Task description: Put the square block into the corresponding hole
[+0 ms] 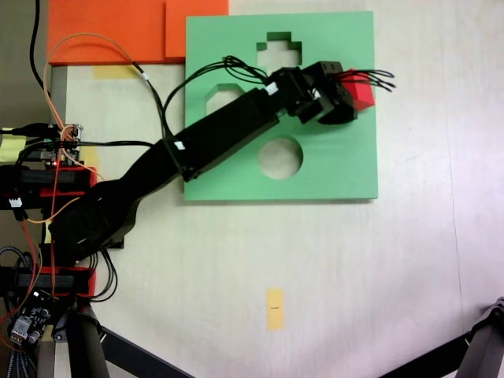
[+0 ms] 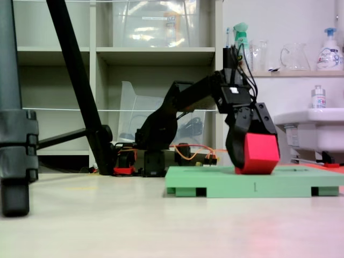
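Observation:
My gripper point(image 1: 353, 99) is shut on the square block point(image 1: 364, 95), a bright red foam cube, over the right part of the green foam board point(image 1: 331, 169). From the side in a fixed view, the block point(image 2: 261, 153) sits slightly tilted between the black fingers point(image 2: 236, 148), its lower edge down at the board's top surface point(image 2: 215, 183). The gripper point(image 2: 252, 161) and block cover the spot below them, so the corresponding hole is hidden.
The board also has a cross-shaped cutout point(image 1: 277, 49), an octagonal cutout point(image 1: 224, 94) partly under the arm, and a round hole point(image 1: 280, 157). Orange foam sheets point(image 1: 118, 31) lie at the top left. A yellow tape mark point(image 1: 274, 308) is on the table. Tripod legs point(image 2: 75, 80) stand nearby.

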Controlling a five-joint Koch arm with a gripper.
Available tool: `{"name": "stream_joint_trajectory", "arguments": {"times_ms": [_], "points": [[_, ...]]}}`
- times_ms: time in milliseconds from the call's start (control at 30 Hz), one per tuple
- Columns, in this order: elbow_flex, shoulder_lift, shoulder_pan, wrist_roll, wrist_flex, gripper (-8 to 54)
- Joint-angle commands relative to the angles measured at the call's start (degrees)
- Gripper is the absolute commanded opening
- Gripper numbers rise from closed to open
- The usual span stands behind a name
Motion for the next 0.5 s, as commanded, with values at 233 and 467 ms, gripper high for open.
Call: {"name": "stream_joint_trajectory", "arguments": {"times_ms": [233, 467], "points": [[-2.29, 8.35, -1.32, -2.02, 7.12, 21.4], [-2.29, 8.53, -1.32, -2.29, 5.71, 21.6]]}}
